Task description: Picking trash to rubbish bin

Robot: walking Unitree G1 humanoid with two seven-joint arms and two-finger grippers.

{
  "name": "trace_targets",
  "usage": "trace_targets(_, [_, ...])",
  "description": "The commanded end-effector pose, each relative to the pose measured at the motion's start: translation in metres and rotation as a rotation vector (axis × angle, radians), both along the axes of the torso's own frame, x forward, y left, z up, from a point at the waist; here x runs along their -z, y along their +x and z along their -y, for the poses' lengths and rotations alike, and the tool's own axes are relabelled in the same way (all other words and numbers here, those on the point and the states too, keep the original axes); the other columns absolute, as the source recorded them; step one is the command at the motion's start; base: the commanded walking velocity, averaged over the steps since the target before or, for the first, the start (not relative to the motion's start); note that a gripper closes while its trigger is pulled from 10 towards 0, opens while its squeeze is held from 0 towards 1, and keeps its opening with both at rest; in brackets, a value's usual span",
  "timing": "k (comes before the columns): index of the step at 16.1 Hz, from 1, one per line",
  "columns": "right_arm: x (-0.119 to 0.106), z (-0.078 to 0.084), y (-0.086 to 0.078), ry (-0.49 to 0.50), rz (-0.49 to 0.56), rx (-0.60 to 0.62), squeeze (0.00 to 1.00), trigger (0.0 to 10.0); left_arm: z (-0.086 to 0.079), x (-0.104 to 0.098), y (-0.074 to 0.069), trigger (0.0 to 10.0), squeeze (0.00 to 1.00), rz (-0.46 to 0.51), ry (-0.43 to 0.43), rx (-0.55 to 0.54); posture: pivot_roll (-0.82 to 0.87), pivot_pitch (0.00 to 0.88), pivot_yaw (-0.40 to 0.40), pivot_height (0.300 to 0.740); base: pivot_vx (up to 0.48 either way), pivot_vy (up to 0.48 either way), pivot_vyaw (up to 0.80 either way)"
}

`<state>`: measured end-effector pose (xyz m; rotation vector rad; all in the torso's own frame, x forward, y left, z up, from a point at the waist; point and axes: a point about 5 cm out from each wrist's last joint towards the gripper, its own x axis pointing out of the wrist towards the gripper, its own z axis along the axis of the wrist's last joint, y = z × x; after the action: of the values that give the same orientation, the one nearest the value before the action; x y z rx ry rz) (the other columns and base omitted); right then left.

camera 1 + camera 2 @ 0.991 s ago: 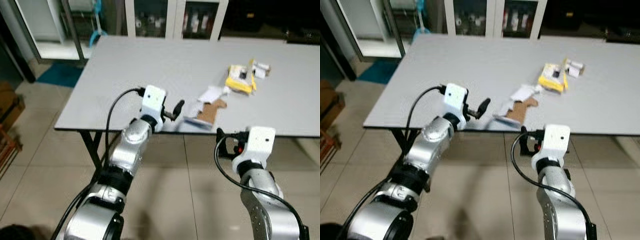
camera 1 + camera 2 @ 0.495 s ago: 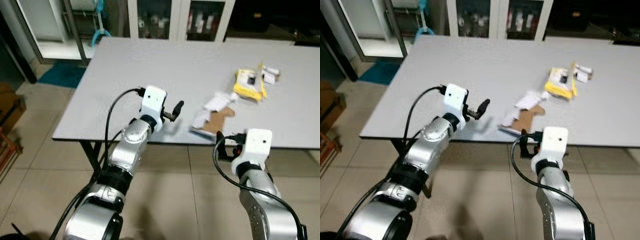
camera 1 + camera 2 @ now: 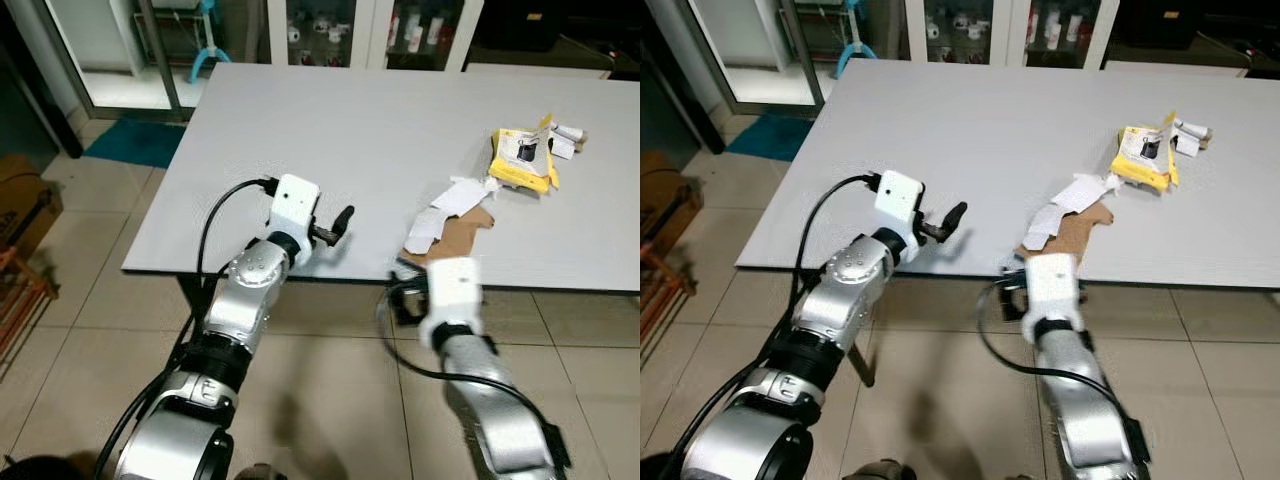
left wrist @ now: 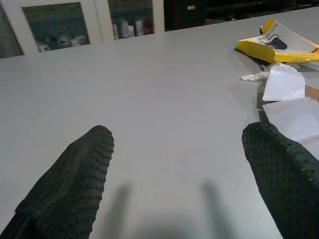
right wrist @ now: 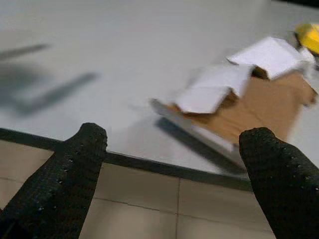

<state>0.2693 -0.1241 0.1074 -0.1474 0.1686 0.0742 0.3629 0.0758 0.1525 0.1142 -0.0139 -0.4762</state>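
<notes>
While both fingers gape empty, flattened cardboard (image 3: 452, 236) lies near table edge — slanting away rightward.

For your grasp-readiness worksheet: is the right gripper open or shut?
Open. The right gripper's two black fingers stand wide apart, nothing between them.

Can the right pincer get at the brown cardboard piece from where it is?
Probably yes: the right pincer is open at the table edge, facing the brown cardboard piece with nothing between.
</notes>
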Motion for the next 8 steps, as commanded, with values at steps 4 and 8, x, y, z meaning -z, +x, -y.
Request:
trace_targets(4, [0.005, 0.011, 0.009, -0.052, 0.020, 0.029, 1.00, 10.0, -0.001, -0.001, -0.003, 10.0, 0.00, 0.002, 0.014, 0.012, 0.17, 0.121, 0.000, 0.740, 0.000, 0.000, 0.00])
trace_targets(8, [0.000, 0.025, 0.018, -0.097, 0.070, 0.068, 1.00, 10.0, -0.002, -0.002, -0.004, 10.0, 0.00, 0.004, 0.016, 0.011, 0.18, 0.118, 0.004, 0.740, 0.000, 0.000, 0.00])
